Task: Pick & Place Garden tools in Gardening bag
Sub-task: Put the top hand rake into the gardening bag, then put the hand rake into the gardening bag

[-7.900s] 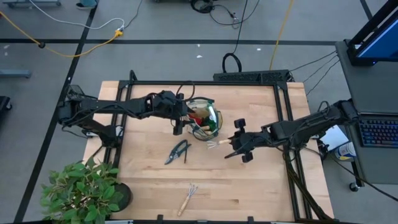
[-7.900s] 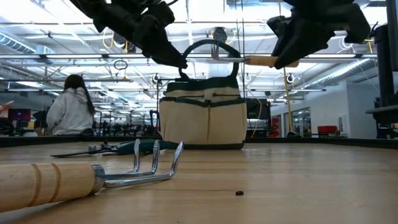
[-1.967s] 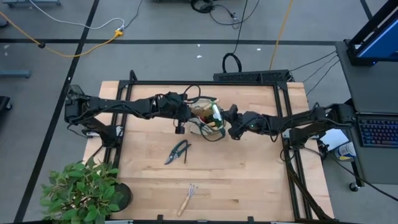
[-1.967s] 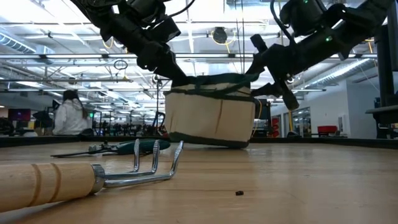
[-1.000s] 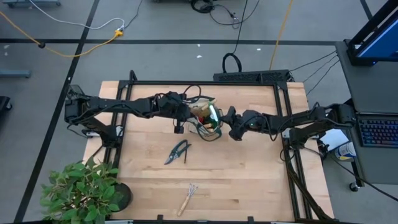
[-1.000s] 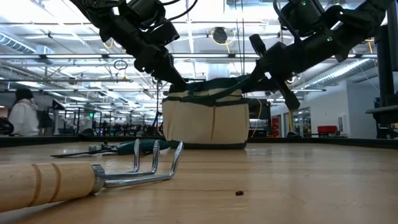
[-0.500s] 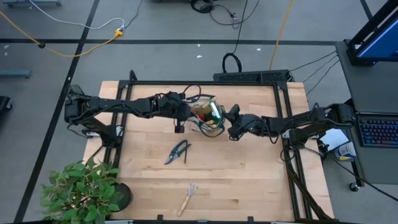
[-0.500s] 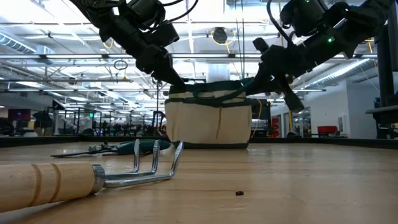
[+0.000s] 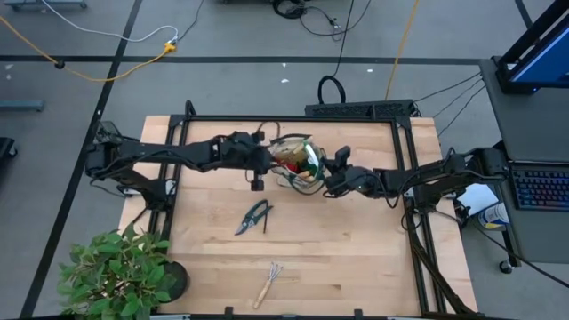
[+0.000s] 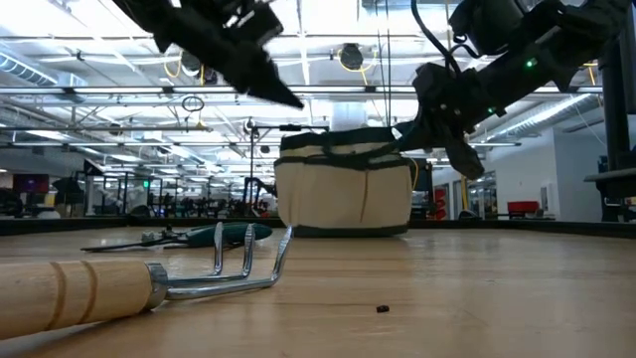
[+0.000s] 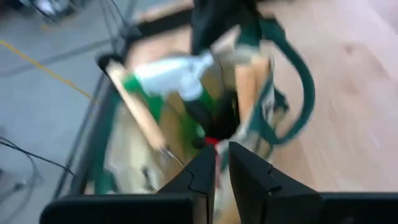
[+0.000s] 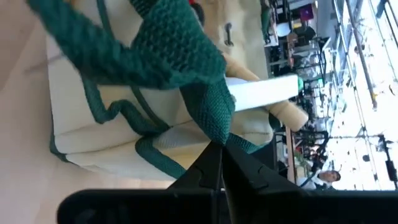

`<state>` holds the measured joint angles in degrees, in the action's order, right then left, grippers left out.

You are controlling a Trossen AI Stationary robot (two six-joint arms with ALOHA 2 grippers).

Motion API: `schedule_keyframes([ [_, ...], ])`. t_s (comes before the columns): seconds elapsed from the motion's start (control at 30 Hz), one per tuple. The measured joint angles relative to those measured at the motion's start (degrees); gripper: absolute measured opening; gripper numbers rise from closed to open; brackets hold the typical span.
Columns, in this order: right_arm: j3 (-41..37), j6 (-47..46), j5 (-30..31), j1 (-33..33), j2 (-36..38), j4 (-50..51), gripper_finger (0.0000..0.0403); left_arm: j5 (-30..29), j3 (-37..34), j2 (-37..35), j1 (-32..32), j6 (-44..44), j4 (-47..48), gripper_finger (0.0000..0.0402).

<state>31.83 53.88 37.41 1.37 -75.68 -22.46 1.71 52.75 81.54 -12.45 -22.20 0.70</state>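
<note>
The beige gardening bag (image 9: 298, 164) with dark green trim stands on its base on the table; a white-topped spray bottle (image 11: 168, 74) and a wooden tool handle (image 11: 134, 109) stick out of it. My left gripper (image 10: 293, 99) is nearly shut, above the bag's left rim and clear of it. My right gripper (image 12: 217, 158) is at the bag's right side, shut on its green strap. Dark pruning shears (image 9: 255, 216) and a wooden-handled rake (image 9: 268, 283) lie flat on the table nearer the front. My right gripper pinches the bag's green webbing handle strap (image 12: 211, 118) between its two fingers, at the bag's right rim (image 10: 397, 134). The fingers slant down at it from the table's right. The strap runs slack from the fingers to the bag, whose base stays on the table.
A leafy potted plant (image 9: 120, 271) stands at the table's near left corner. The rake (image 10: 149, 283) lies close to the low camera and the shears (image 10: 189, 236) behind it. There is bare wood to the right of the rake and shears.
My left gripper has risen off the bag's left rim. My right gripper, holding the strap, has drawn the bag a little toward the table's right edge; the bag has slid on its base and stayed upright.
</note>
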Motion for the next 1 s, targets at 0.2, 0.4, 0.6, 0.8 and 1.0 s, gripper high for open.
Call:
schedule_keyframes([
  [0.2, 0.0, -0.9, -1.1, -0.4, 0.0, -1.1, 0.0, -1.8, 0.0, -2.1, -1.3, 0.1, -6.6, 0.0051],
  [0.4, 0.0, -4.6, -10.4, -0.4, 0.0, -5.3, 0.0, 2.0, -0.1, 2.3, -5.0, 9.3, -12.3, 0.0051],
  [0.6, 0.0, -5.5, -12.0, -0.4, -0.9, -6.1, 0.0, 8.7, 0.1, 9.6, -7.5, 11.8, -18.5, 0.0051],
  [0.8, 0.0, -6.4, -12.0, -0.4, -2.1, -5.8, 0.0, 8.9, 0.1, 15.3, -10.1, 12.4, -23.2, 0.0051],
  [1.0, 0.0, -6.5, -11.5, 0.3, -2.1, -5.3, 0.0, 12.5, 0.1, 18.9, -11.2, 12.3, -26.1, 0.0051],
])
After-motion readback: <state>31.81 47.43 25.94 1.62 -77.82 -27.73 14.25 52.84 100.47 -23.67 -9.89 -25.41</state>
